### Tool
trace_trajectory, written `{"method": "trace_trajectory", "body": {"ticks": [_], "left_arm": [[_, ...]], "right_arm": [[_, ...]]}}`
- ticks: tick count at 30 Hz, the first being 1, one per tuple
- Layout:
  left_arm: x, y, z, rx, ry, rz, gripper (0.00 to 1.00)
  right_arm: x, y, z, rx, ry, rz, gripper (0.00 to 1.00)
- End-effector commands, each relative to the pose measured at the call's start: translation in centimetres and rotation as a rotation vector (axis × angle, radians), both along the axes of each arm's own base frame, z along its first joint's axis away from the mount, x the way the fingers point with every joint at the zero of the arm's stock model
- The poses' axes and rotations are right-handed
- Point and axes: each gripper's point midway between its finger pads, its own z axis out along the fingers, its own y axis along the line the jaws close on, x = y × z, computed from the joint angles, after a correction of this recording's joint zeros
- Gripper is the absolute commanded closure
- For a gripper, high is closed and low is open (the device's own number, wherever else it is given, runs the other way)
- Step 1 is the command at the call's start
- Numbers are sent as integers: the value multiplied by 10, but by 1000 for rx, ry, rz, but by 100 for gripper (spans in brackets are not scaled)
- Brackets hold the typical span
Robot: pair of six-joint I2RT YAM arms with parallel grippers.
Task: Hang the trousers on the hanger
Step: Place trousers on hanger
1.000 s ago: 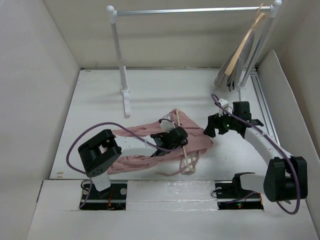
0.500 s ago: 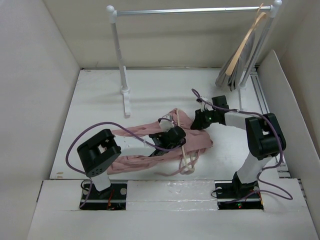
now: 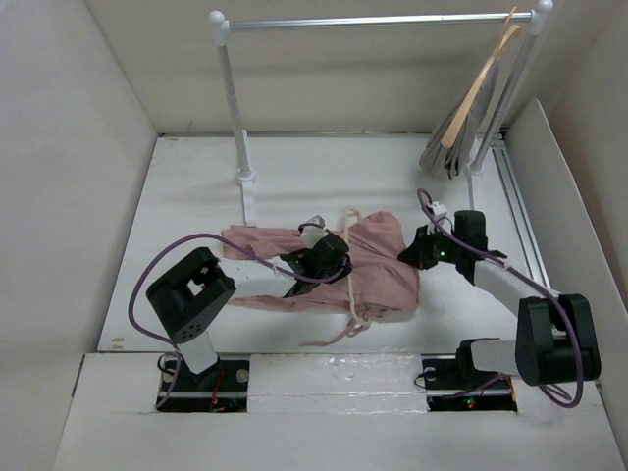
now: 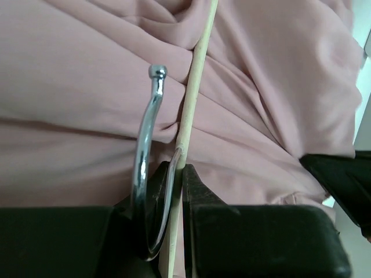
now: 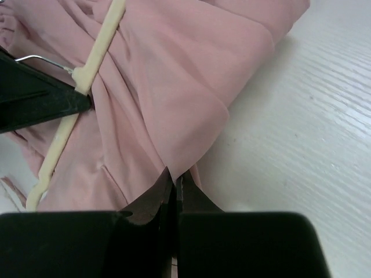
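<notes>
The dusty-pink trousers (image 3: 378,270) lie bunched on the table's middle, with the legs trailing left. The thin cream hanger (image 3: 351,294) lies across them. My left gripper (image 3: 329,259) is shut on the hanger (image 4: 195,87) just beside its chrome hook (image 4: 145,145), over the pink cloth (image 4: 87,75). My right gripper (image 3: 414,253) sits at the trousers' right edge. In the right wrist view this gripper (image 5: 175,177) is shut on a fold of the trousers (image 5: 174,75), and the hanger (image 5: 93,63) runs across the cloth further off.
A white clothes rail (image 3: 373,20) spans the back on two posts (image 3: 240,147). A tan wooden hanger with a grey garment (image 3: 459,123) hangs at its right end. White walls box in the table on the left, the right and the back.
My right gripper has swung in to the trousers' right edge and shut on the cloth. The trousers and hanger have shifted slightly towards the back, with the cloth spread flatter.
</notes>
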Motion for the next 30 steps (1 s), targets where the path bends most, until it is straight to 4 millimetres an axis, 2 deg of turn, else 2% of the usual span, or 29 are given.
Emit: {"method": "trace_trajectory", "body": {"ticks": [1,7,10,11,13,16,18,19,22,23,25,26,27,30], "left_arm": [[7,56,-25,206,9,92,100],[6,66,-27,226,14,100,100],[0,75,-28,249,10,93,100],[0,79,-26,257,1,96,100],[-2,86,-22,279,-12,88,100],[-1,89,-15,293,-37,79,100],[-2,84,-8,288,-56,60,100],[0,70,6,281,-100,24,100],[1,64,11,325,-118,-14,100],[9,54,26,325,-153,-9,100],[9,54,23,412,-160,-47,100],[12,47,31,423,-185,-58,100],[12,49,27,471,-185,-87,100],[13,51,27,516,-195,-125,100]], "right_arm": [[-5,-25,-4,-44,12,-77,100],[-5,-52,-9,-75,32,-132,100],[4,-72,-11,-97,39,-190,100],[11,-75,-7,-111,29,-192,100],[18,-79,-13,-120,59,-190,100],[34,-84,-6,-128,41,-215,100],[43,-86,2,-132,28,-217,100],[42,-79,-4,-141,56,-186,100],[39,-73,-13,-162,72,-175,100],[40,-75,-17,-170,75,-187,100],[38,-74,-26,-177,96,-193,100],[40,-74,-31,-176,105,-195,100],[43,-76,-33,-185,108,-209,100],[50,-83,-31,-200,106,-224,100]]}}
